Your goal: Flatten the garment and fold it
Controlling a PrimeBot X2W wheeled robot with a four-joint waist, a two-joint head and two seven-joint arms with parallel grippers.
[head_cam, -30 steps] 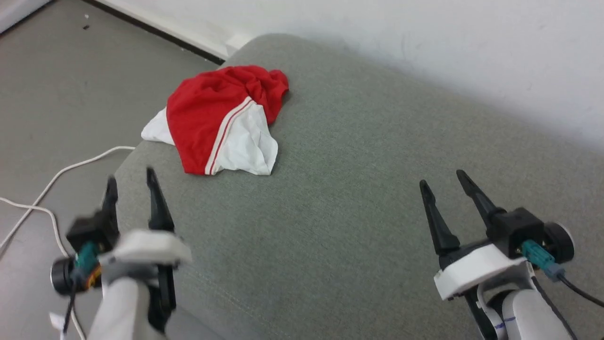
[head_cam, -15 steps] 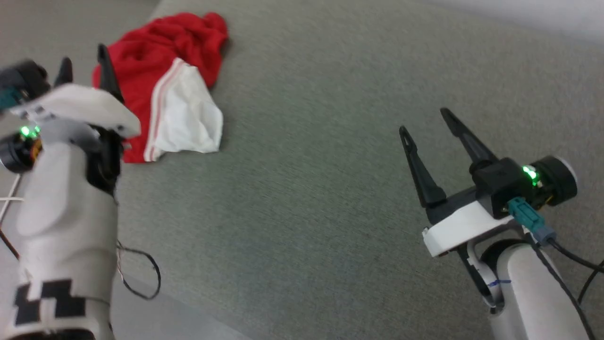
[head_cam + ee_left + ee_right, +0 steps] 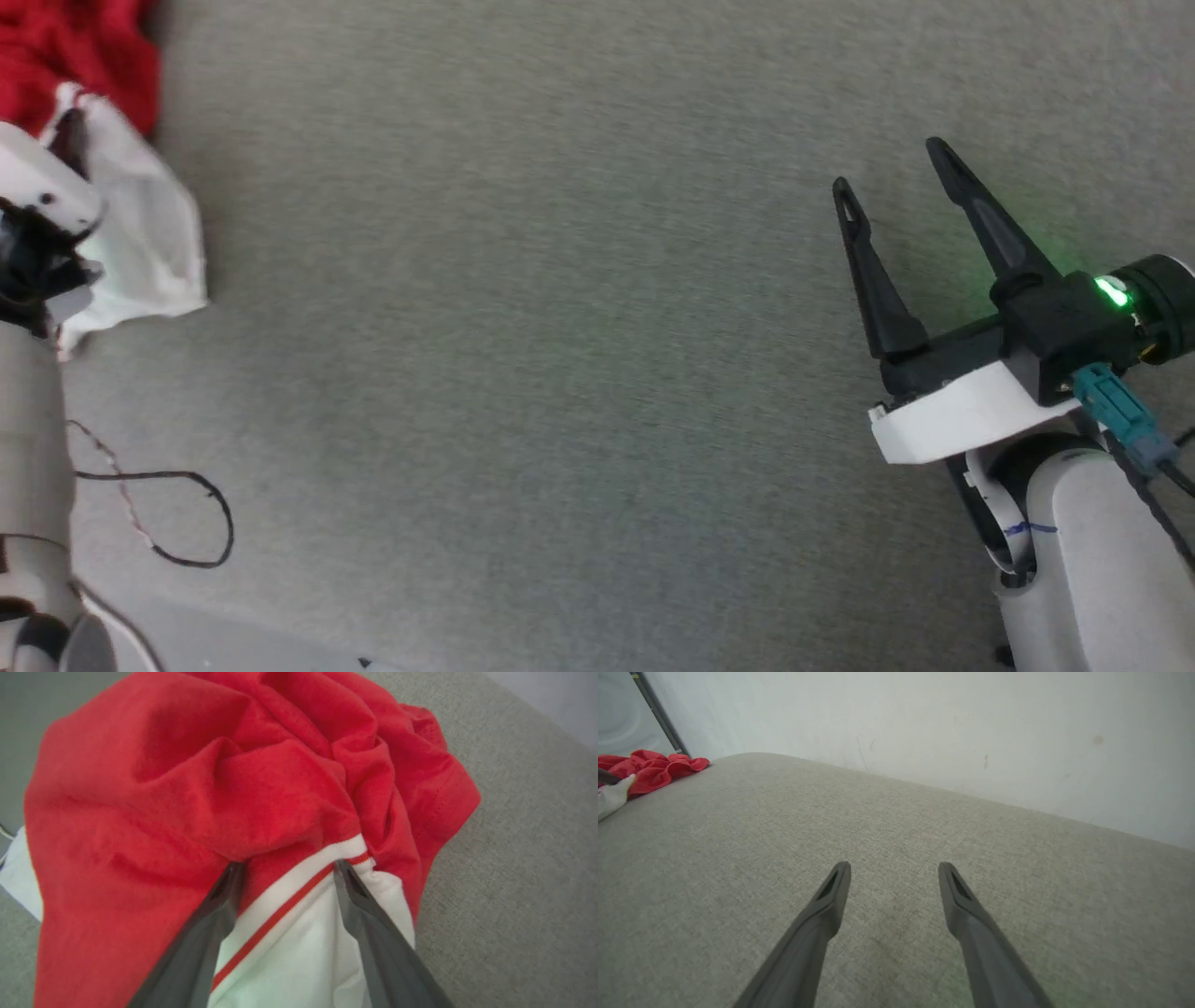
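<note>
Two grippers stand with their jaws spread wide, and neither is clamped on anything. The left gripper [image 3: 287, 868] is down at the garment [image 3: 187, 788], a red T-shirt lying crumpled in a heap at the far left of the grey upholstered surface [image 3: 560, 327]. In the left wrist view its two dark fingers straddle the white sleeve end [image 3: 303, 942]. The thin red stripe [image 3: 275, 917] and the white band beside it run slantwise between them. The left fingertip sits at the edge of a bulging red fold, and the right fingertip sits where the stripe meets a bunch of deep red creases. Both tips look to be touching the cloth, though whether they press into it cannot be told. More white fabric pokes out from under the heap on its left side. The right gripper [image 3: 890, 164] hovers well apart from the shirt, over bare grey fabric on the right side, fingers pointing toward the far edge, with a green light [image 3: 1111, 291] glowing on its body. From the right wrist view the shirt shows as a small red mound at the far left, close to the pale wall [image 3: 924, 728] behind the surface. A thin black wire [image 3: 201, 485] loops beside the left forearm at the near left.
</note>
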